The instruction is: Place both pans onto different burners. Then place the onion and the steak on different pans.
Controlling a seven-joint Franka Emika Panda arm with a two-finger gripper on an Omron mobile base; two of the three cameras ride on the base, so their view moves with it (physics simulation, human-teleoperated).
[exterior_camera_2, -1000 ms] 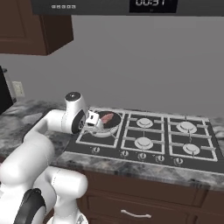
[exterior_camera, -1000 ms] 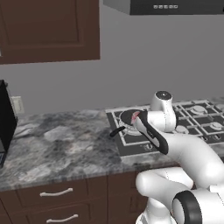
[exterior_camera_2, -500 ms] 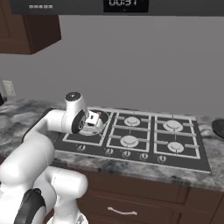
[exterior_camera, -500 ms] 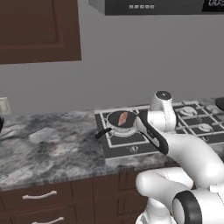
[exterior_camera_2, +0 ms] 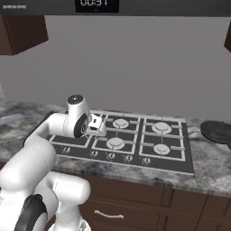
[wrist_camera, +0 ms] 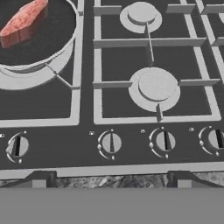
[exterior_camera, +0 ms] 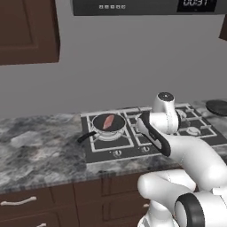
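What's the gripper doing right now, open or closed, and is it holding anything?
Gripper: open and holding nothing; it hovers over the hob's knob row. The steak lies in its pan, apart from the fingers.

counter [exterior_camera: 40, 150]: grey marble; hob [exterior_camera: 133, 137] inset | far right: second pan [exterior_camera_2: 219, 131] on counter

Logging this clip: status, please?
End effector open, empty, over hob knobs. Steak in pan on large burner. Second pan on counter right of hob.
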